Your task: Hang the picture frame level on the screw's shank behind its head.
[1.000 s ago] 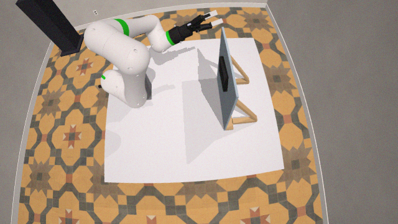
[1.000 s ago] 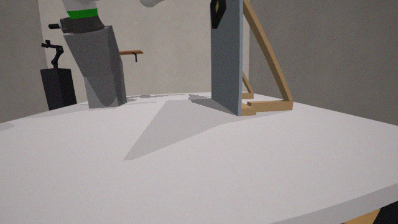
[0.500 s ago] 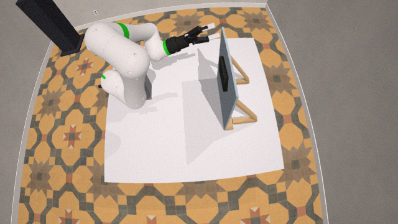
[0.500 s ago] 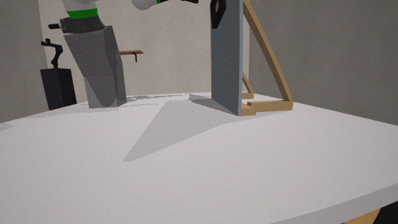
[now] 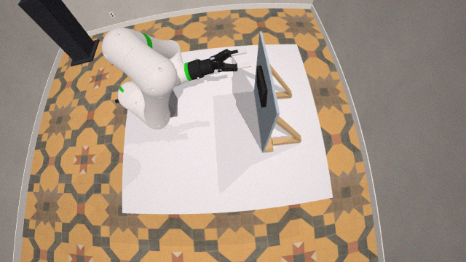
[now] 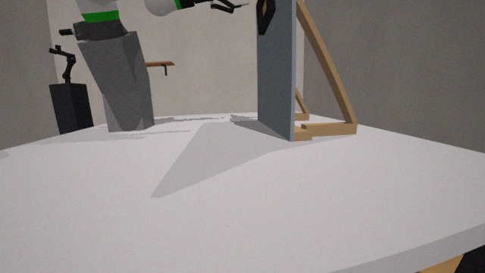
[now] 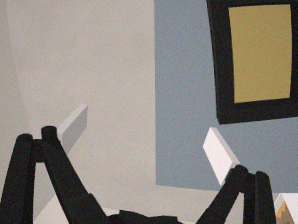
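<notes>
The picture frame, a black border (image 5: 261, 86) (image 6: 262, 29) (image 7: 224, 70) around a yellow-brown inside, is on the front face of the upright blue-grey panel (image 5: 269, 125) (image 6: 274, 83) (image 7: 182, 100). In the wrist view its sides look slightly turned against the panel's side edge, and its top and right are cut off. The screw is not visible, so seating cannot be told. My gripper (image 5: 242, 60) (image 6: 241, 5) (image 7: 148, 127) is open and empty, in front of the panel toward its far side edge, apart from frame and panel. In the wrist view the frame is up and right of the fingers.
Wooden props (image 5: 287, 135) (image 6: 330, 130) stand behind the panel on the white table (image 5: 175, 182) (image 6: 212, 212). The arm's grey pedestal (image 6: 125, 83) is at the left. A black column (image 5: 62, 33) stands beyond the table.
</notes>
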`<action>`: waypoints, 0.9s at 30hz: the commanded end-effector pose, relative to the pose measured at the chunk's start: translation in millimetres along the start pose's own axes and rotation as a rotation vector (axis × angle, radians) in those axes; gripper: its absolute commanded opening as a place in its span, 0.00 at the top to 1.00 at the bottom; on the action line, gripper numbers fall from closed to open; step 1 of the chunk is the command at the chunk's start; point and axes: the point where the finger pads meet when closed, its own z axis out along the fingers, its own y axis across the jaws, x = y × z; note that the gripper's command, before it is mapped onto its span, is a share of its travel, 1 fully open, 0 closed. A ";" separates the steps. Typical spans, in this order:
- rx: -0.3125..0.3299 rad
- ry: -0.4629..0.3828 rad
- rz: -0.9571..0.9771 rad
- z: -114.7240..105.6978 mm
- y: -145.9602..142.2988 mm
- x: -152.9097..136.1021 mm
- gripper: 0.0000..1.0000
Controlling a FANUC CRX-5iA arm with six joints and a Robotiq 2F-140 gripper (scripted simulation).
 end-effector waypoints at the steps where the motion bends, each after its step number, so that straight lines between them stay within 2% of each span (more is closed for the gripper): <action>1: -0.009 0.003 -0.012 -3.1 4.0 4.4 0.00; 8: -0.047 0.013 -0.060 -15.8 19.5 22.4 0.00; 16: -0.049 0.014 -0.063 -16.4 20.3 23.1 0.00; 20: -0.119 0.039 -0.154 -35.6 48.0 49.7 0.00; 22: -0.119 0.039 -0.154 -35.6 48.0 49.7 0.00; 24: -0.158 0.051 -0.204 -47.0 62.0 64.2 0.00; 27: -0.168 0.054 -0.215 -49.8 65.2 67.7 0.00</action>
